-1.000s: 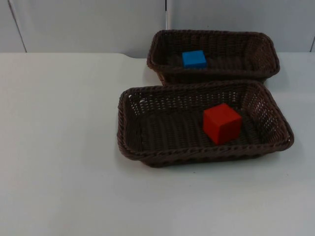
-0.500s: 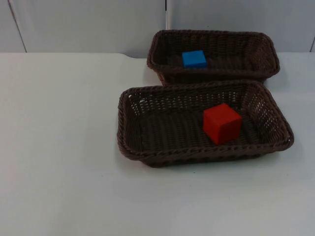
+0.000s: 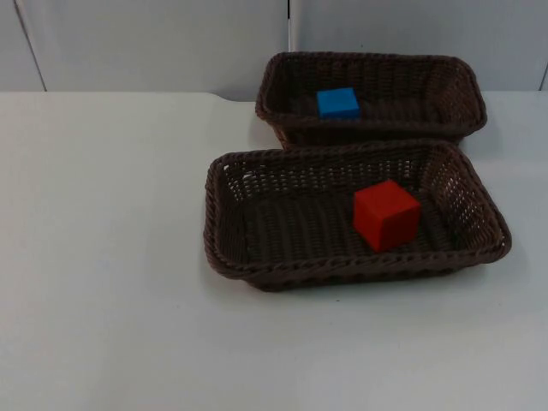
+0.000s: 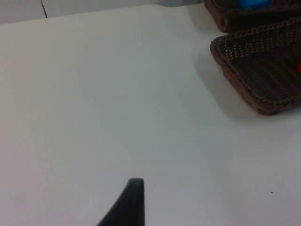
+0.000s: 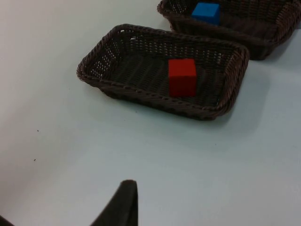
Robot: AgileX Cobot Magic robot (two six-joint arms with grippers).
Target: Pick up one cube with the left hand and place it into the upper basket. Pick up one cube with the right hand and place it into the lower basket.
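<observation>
The fingers of the left gripper (image 4: 130, 203) are giving me one black fingertip to go on, but they are open. That gripper is hovering over the bare white tabletop (image 3: 103, 257), to the left of the baskets, and nothing is touching it. The right gripper (image 5: 121, 205) is hanging over bare tabletop too, on the near side of the lower basket (image 3: 342, 276), and its fingers are open. Both arms are waiting.

The red cube (image 3: 387, 215) is sitting on the floor of the lower basket, right of the middle, turned a little so that one edge is pointing toward the near rim. It is standing apart from every wall of that basket. The blue cube (image 3: 338, 103) is lying flat in the upper basket (image 3: 371, 58), in its left half, close to the near wall.

The two brown woven baskets are lying one behind the other, the upper one farther away and shifted to the right. Their facing walls are running close together, but I cannot tell whether they are touching. Behind the upper basket the tabletop is ending at the grey partition wall (image 3: 154, 43).
</observation>
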